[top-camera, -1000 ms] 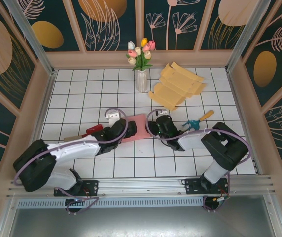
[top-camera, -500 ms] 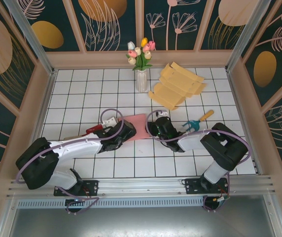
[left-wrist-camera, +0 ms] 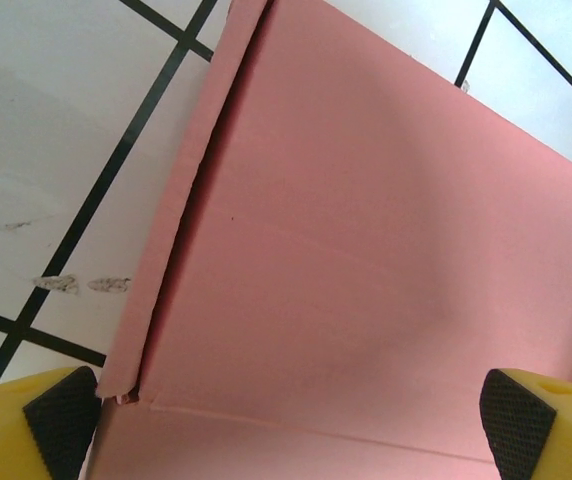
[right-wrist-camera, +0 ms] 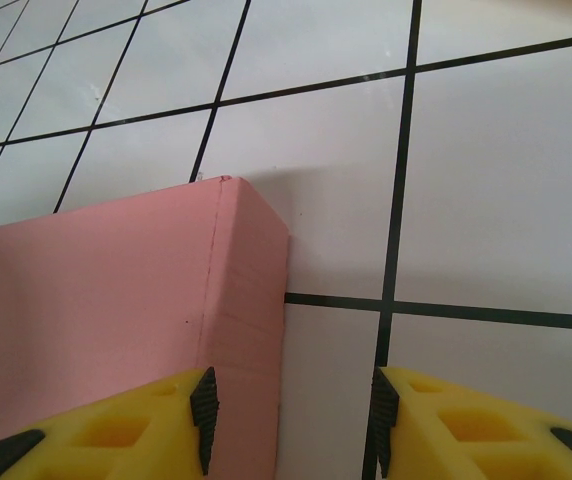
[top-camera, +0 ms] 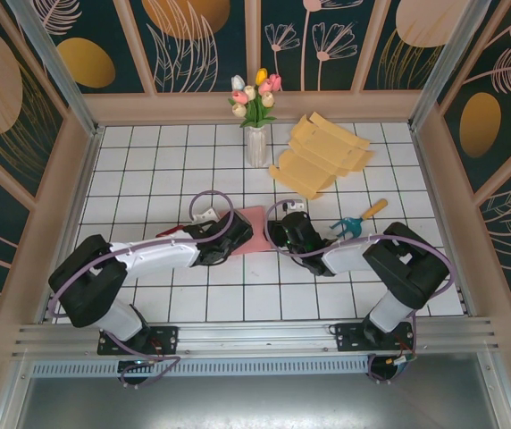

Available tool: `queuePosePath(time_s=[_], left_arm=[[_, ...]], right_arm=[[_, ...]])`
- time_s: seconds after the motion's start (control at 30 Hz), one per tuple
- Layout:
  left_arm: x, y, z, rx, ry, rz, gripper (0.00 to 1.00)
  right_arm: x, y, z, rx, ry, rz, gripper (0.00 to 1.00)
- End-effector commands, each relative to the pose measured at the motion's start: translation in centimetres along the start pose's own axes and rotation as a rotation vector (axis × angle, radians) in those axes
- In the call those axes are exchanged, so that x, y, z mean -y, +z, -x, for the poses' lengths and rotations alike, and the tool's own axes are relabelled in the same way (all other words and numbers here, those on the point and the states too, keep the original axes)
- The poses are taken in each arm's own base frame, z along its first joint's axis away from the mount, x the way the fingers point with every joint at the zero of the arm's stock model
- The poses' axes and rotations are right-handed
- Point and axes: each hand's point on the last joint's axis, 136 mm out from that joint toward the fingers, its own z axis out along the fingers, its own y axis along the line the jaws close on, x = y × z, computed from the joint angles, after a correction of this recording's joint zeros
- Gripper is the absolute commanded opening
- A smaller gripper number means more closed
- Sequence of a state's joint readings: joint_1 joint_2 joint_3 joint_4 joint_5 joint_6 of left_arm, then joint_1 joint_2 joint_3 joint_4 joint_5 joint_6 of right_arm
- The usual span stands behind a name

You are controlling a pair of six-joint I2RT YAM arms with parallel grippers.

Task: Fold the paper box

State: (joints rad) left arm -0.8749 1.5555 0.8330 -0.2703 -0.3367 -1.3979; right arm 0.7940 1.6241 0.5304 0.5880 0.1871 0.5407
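Top view: one pink paper box (top-camera: 254,223) lies flat mid-table on white tiles (top-camera: 148,170), between the left gripper (top-camera: 234,235) and the right gripper (top-camera: 279,234). One stack of yellow card blanks (top-camera: 322,154) lies well behind.

Left wrist: smooth, creased pink card — jaws spread wide above it.

Right wrist: the box's squared corner sits beside half-parted, empty jaws.
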Motion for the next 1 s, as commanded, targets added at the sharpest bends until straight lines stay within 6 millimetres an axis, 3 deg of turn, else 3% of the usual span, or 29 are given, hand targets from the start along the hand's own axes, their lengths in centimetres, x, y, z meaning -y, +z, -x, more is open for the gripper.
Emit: queuePosePath(time_s=[0.0, 0.33, 0.53, 0.87, 0.97], left_arm=[[-0.7, 0.2, 0.3, 0.005, -0.014, 0.042, 0.99], [-1.8, 0.5, 0.8, 0.020, -0.015, 0.062, 0.92], [-1.3, 0.3, 0.5, -0.003, -0.018, 0.032, 0.89], [-2.6, 1.3, 1.8, -0.001, -0.059, 0.058, 0.90], [-2.1, 1.4, 1.9, -0.010, -0.075, 0.023, 0.91]], right_arm=[[1.5, -0.1, -2.7, -0.076, -0.021, -0.045, 0.47], [1.8, -0.1, -3.0, -0.077, -0.017, -0.053, 0.47], [1.7, 0.0, -2.9, -0.075, -0.014, -0.049, 0.47], [1.9, -0.1, -3.2, -0.079, -0.015, -0.050, 0.47], [1.8, -0.1, -3.2, -0.078, -0.017, -0.047, 0.47]])
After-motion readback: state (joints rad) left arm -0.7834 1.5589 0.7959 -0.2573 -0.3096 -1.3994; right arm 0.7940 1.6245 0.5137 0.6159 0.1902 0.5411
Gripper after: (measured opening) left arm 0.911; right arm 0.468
